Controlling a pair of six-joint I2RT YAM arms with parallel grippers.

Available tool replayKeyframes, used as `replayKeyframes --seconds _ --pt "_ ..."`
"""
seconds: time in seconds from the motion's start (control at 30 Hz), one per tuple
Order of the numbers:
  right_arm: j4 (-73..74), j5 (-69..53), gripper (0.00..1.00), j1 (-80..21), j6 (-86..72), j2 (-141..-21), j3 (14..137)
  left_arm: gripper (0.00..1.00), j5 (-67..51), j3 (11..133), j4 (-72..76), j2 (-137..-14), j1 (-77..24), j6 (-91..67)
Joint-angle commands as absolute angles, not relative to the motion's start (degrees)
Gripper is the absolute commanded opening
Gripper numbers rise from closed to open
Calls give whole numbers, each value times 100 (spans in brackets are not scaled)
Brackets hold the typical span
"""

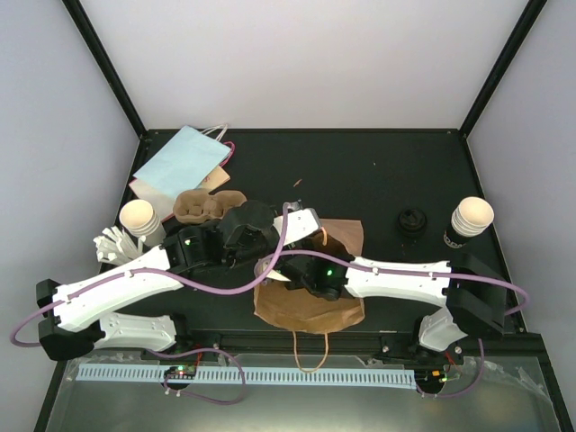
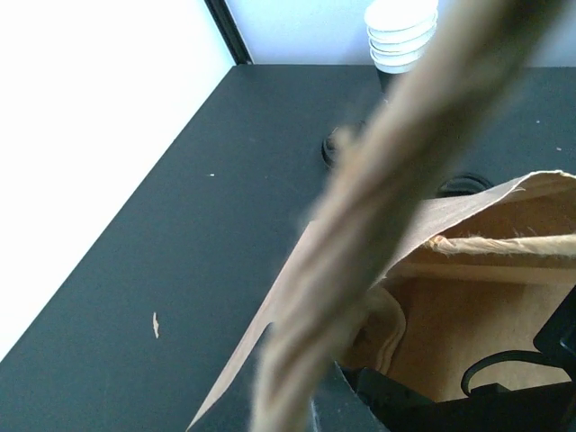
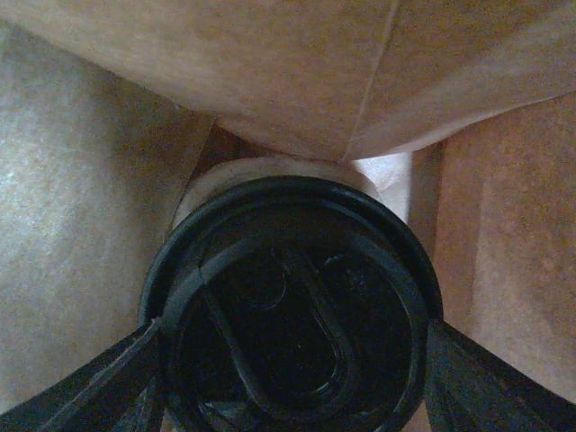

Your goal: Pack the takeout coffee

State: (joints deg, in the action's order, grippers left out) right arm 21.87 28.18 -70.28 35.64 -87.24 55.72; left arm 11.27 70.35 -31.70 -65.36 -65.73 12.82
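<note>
Bag walls (image 3: 81,180) tight around lidded cup (image 3: 288,333)

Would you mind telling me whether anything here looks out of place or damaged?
Nothing looks spilled or broken. The brown bag is crumpled, one wall sagging inward over the lidded cup that the right gripper holds inside it. A small tan scrap lies loose on the table.

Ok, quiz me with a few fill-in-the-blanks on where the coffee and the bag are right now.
1. The right gripper grips a cup topped with a black ____.
2. That cup is inside the brown ____.
3. A loose lid lies beside the cup stack on the robot's ____ side.
Missing words: lid; bag; right.
</note>
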Motion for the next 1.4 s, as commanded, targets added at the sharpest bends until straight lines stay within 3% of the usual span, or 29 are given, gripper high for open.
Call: replayKeyframes --seconds 0.0,0.23,0.3,0.4,0.5,0.57,0.8,0.93,1.37 --pt "2867 2247 43 -6855 3321 -8813 5875 2 672 7207 -3196 -6677 -6767 1097" --pt "3473 1680 43 -6820 3115 -8647 6136 2 737 7785 -3614 -7013 -6757 875" --pt "3557 1481 43 -6737 3079 -8608 6170 7 799 8079 -3819 -7172 -6746 837" --pt "3636 1281 43 -6608 3067 -8596 6204 23 886 8474 -4005 -7302 -6733 822" --pt "3658 965 43 -6393 3044 -8572 6267 50 861 8901 -4170 -7565 -6683 755" --pt "3670 735 43 -6267 3047 -8576 6326 62 802 9219 -4330 -7706 -6643 692" --pt "3776 227 43 -5827 3050 -8815 6596 91 952 9992 -4615 -7840 -6548 479" --pt "3893 -71 43 -5517 3052 -9042 6849 96 1219 10218 -4604 -7681 -6358 250" --pt "4849 -778 44 -4833 3186 -9816 7821 96 1918 10128 -5044 -6469 -5651 -627"
